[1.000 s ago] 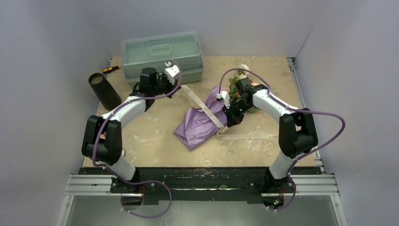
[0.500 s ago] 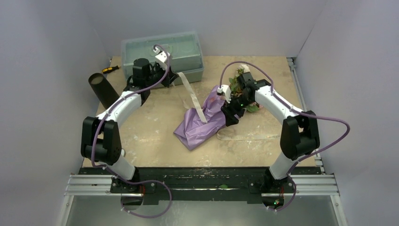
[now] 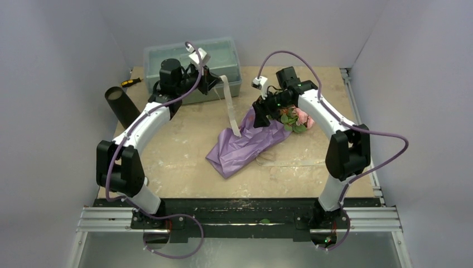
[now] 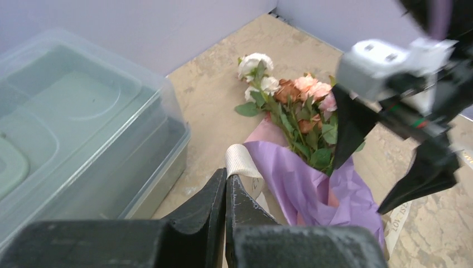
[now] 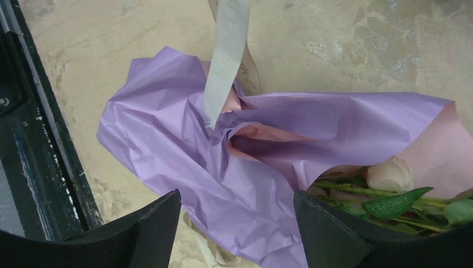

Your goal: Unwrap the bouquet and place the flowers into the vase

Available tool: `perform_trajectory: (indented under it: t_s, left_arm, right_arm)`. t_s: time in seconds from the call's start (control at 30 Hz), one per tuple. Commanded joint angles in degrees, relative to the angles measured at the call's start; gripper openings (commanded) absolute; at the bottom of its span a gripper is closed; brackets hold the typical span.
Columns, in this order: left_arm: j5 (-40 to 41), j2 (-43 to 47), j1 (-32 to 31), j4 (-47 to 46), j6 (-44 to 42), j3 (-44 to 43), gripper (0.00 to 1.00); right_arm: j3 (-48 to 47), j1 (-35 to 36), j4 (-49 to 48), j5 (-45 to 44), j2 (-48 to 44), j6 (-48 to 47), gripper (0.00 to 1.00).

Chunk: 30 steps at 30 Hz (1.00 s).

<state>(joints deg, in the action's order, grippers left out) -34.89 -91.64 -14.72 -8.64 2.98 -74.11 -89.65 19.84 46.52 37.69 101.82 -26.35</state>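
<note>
Step, as I judge it: untying. Your left gripper is clamped on flat beige ribbon; strip runs down to wrap, beside pale green plastic toolbox. Your right gripper: jaws apart, empty, over crinkled purple-pink paper bouquet lying mid-table. Pink, peach, white artificial flowers poke out right end. Matte black cylindrical vase far left, well apart. Next: pull ribbon clear, pinch paper edge, peel off stems. Scuffed beige tabletop; plain pale lilac walls.
</note>
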Motion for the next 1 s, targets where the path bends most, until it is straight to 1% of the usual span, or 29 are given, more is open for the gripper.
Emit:
perform_trajectory:
  t_s: [0.0, 0.13, 0.27, 0.4, 0.73, 0.97]
  left_arm:
    - [-1.9, 1.8, -1.4, -0.1, 1.6, -6.1, 0.00]
    - [-1.6, 1.1, -1.5, 1.3, 2.7, -10.3, 0.00]
    - [-1.3, 0.6, -1.5, 2.9, 4.0, -14.9, 0.00]
    - [-0.2, 0.1, -1.5, 5.6, 3.8, -21.4, 0.00]
    - [6.2, -2.7, 2.5, 14.9, 2.8, -40.6, 0.00]
    - [13.2, -4.0, 4.7, 18.3, -0.1, -49.7, 0.00]
  right_arm:
    - [-0.5, 2.1, -6.1, -2.3, 1.5, 4.2, 0.78]
    - [-1.0, 3.8, -6.3, -7.1, 4.5, 2.5, 0.78]
    - [0.7, 3.9, -7.1, -11.8, 5.8, -0.2, 0.78]
    - [2.1, 3.9, -7.4, -15.1, 7.1, -2.7, 0.77]
    - [5.1, 3.8, -7.9, -17.7, 8.3, -5.1, 0.76]
    - [6.7, 3.8, -8.2, -19.1, 8.1, -6.0, 0.76]
